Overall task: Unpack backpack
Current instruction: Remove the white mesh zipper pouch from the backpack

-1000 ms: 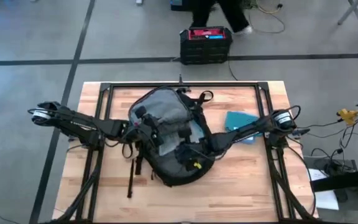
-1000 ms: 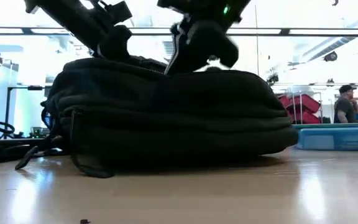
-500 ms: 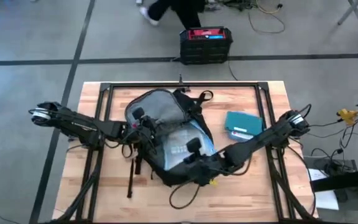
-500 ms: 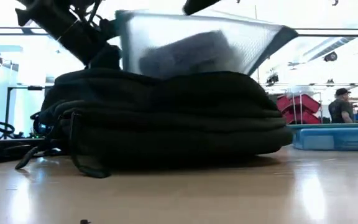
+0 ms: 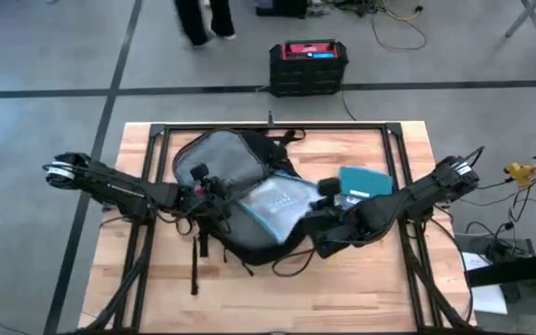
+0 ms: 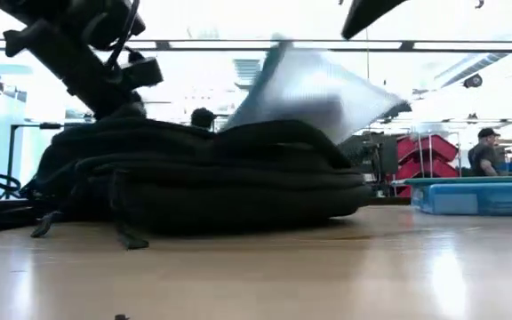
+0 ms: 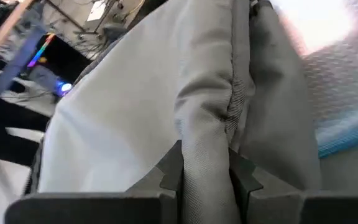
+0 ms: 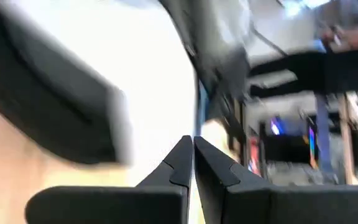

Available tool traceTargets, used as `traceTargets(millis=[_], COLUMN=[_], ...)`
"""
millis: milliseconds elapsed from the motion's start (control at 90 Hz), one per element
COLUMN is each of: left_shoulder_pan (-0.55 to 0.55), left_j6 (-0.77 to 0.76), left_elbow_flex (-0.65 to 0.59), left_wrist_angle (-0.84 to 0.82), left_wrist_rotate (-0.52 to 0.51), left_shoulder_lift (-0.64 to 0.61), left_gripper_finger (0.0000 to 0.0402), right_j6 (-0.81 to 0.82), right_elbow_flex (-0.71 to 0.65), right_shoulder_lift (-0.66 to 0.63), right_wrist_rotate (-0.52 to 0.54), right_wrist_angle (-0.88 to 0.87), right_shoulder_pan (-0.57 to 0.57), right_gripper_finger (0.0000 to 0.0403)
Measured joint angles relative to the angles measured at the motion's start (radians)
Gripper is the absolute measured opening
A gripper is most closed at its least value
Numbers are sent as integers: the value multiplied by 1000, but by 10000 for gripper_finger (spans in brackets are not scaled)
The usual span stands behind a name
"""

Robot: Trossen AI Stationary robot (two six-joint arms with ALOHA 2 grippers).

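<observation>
Now the right hand (image 5: 316, 216), shut but empty, has dragged a clear pouch (image 5: 277, 202) further out of the backpack (image 5: 214, 167); the left hand (image 7: 207, 174) still pinches the lining.

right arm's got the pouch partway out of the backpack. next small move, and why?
Probably grip the translucent pouch and draw it toward the teal case until it clears the backpack. The right gripper is shut empty, clear of the pouch, part of which still lies over the opening, while the left gripper pinches the grey lining to hold the bag.
</observation>
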Motion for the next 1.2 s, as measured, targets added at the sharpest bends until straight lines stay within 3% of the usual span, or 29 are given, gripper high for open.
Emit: traceTargets(millis=[178,322,600,711,978,1200], left_shoulder_pan=[0,0,0,-1,-1,-1], left_j6=[5,5,-30,-47,-64,-72], left_elbow_flex=[-2,-2,-2,-2,-2,-4], left_wrist_angle=[-75,-52,-33,-29,-17,8], left_wrist_rotate=[-39,-40,5,6,18,24], left_shoulder_lift=[-36,-73,-94,-74,-44,-40], left_gripper_finger=[45,48,48,48,48,48], right_j6=[145,145,-102,-195,-351,-435], right_elbow_flex=[-41,-115,-254,-265,-267,-261], right_shoulder_lift=[-73,-93,-64,-24,120,185], right_wrist_rotate=[14,3,-251,-301,-298,-34], right_wrist_angle=[-59,50,424,537,624,739], right_shoulder_pan=[13,22,33,42,41,25], right_gripper_finger=[0,0,12,52,208,277])
